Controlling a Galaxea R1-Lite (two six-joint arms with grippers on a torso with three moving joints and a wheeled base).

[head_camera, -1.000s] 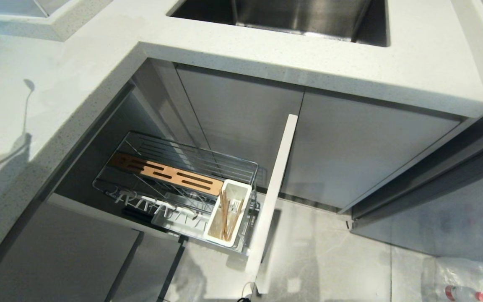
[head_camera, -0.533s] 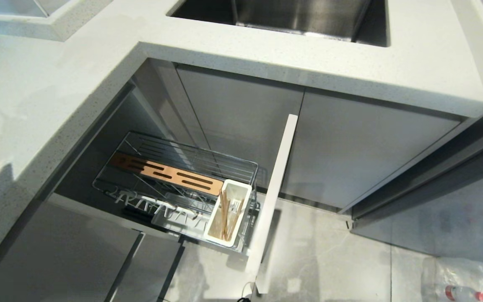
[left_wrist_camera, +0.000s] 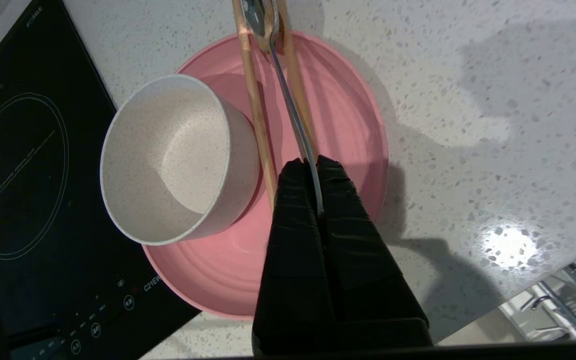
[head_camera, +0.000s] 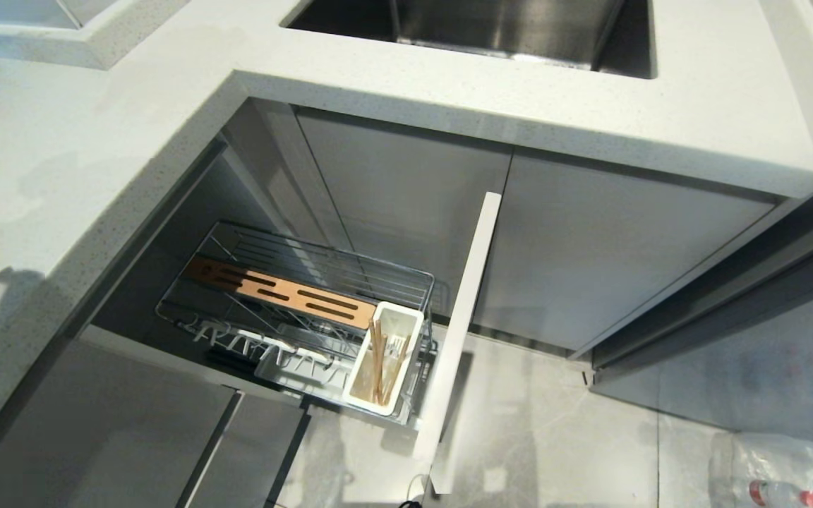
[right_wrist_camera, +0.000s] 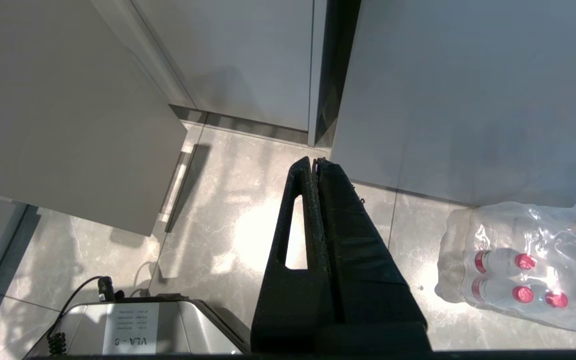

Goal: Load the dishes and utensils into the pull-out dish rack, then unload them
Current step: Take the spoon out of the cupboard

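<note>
Head view: pale speckled countertop (head_camera: 82, 162) wraps an L corner, steel sink (head_camera: 491, 28) set into it at the top. Below, the pull-out dish rack (head_camera: 308, 310) is drawn out on its pale drawer front (head_camera: 459, 331); chrome wire basket carries a brown slotted wooden strip (head_camera: 283, 291) and a white tray (head_camera: 293, 367) with upright pegs, no dishes on them. White cutlery box (head_camera: 387, 367) at the rack's front corner, against the drawer front, holds a pair of wooden chopsticks (head_camera: 378, 363) standing tilted, plus something pale and metallic I can't identify. Left wrist view: on the counter beside a black induction hob (left_wrist_camera: 23, 200) lies the pink plate (left_wrist_camera: 338, 125); the cream-white bowl (left_wrist_camera: 168, 160) sits on it, tipped toward the hob side. A second pair of chopsticks (left_wrist_camera: 253, 100) lies across the plate just beside the bowl. Left gripper (left_wrist_camera: 313, 167) is clamped on the handle of the metal spoon (left_wrist_camera: 288, 95), whose bowl end lies between the chopsticks at the plate's far rim. Right wrist view: right gripper (right_wrist_camera: 314, 162) hangs over the floor with fingers pressed together, holding nothing, near shrink-wrapped bottles (right_wrist_camera: 523, 270).
</note>
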